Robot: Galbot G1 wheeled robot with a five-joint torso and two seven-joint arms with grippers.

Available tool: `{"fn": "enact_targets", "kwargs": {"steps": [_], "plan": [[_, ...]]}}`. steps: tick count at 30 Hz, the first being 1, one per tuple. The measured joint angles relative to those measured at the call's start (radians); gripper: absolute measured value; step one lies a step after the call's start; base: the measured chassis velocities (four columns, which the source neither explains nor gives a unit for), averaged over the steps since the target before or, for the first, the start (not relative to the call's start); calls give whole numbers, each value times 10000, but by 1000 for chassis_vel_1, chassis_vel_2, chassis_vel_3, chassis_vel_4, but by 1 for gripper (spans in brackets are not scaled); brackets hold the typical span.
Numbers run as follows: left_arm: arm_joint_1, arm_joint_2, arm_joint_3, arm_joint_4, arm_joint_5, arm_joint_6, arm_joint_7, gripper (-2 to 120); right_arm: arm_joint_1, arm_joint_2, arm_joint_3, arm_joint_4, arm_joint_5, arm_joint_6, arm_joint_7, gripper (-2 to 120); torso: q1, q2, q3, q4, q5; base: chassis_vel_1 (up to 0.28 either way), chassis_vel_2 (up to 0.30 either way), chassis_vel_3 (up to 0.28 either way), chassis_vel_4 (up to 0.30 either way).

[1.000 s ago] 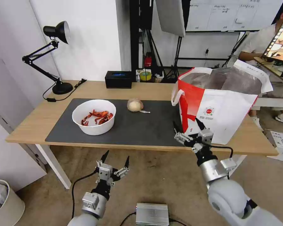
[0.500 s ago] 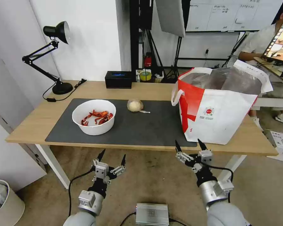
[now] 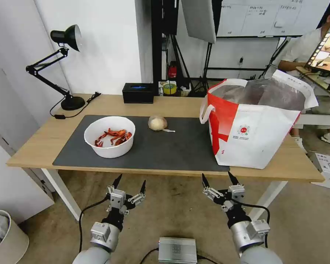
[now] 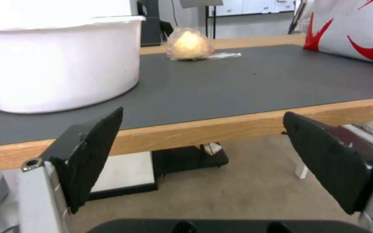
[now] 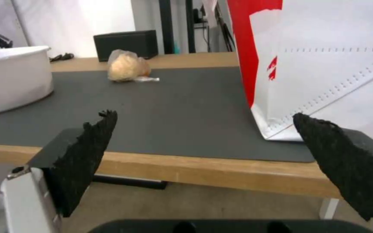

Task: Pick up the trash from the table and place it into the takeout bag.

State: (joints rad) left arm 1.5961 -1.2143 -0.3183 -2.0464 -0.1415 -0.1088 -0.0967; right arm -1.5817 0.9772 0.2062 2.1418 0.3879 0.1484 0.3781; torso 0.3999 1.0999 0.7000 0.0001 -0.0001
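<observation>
Left tool [image 3: 130,182] and right tool [image 3: 216,179] both gape, raised side by side.

A studio-like lab or test room is showing here: black light stands with a grey softbox panel [image 3: 198,18] are standing behind the light wood table [image 3: 36,141], a whiteboard [image 3: 267,16] is hanging on the wall (writing too small to read), and cables are trailing over bare floor.

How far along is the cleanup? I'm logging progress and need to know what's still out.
Nothing visibly done: the bag's contents can't be seen. Nothing in hand: left gripper and right gripper are held in front of the table edge, jaws open and empty. Left: the bowl of crayfish shells and wrapped ball sit on the mat, beside the takeout bag.
</observation>
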Motion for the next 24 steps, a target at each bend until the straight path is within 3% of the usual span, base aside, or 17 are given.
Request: {"fn": "enact_targets", "kwargs": {"steps": [24], "plan": [[46,-7,-78,-48,-58,0,25,100,-230,104,-22,-82,-205,72,-18,100,1,0,0,-1,0,0,0,0,0]]}}
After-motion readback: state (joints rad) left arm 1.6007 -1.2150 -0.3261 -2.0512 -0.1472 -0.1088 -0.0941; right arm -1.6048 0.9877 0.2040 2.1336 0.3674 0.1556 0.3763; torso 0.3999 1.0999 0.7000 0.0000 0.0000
